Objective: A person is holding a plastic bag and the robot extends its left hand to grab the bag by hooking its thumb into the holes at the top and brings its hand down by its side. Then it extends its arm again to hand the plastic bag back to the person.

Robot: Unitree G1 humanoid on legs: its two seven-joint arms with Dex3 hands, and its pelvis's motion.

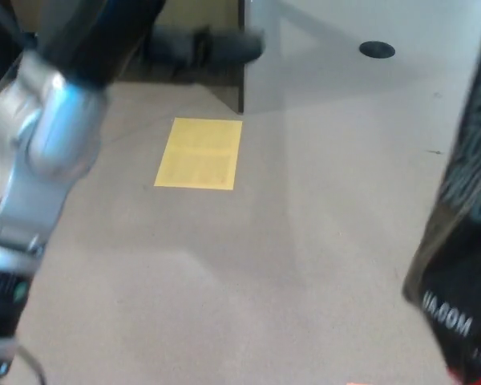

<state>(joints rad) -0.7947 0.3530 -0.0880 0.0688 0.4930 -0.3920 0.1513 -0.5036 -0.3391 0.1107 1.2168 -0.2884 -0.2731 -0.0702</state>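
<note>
Item: black plastic bag [461,265], blurred, at the right edge of the head view, its long axis running steeply top to bottom with white lettering near the lower end; its top holes lay out of frame, so which way they faced could not be told. Left arm [40,152], silver and black, stood at the left edge, well apart from the bag across bare tan floor [305,265] bearing a yellow rectangle [199,153]. The left hand was only partly in view, so the state of the fingers could not be told; by judgement the left arm was the nearer.
</note>
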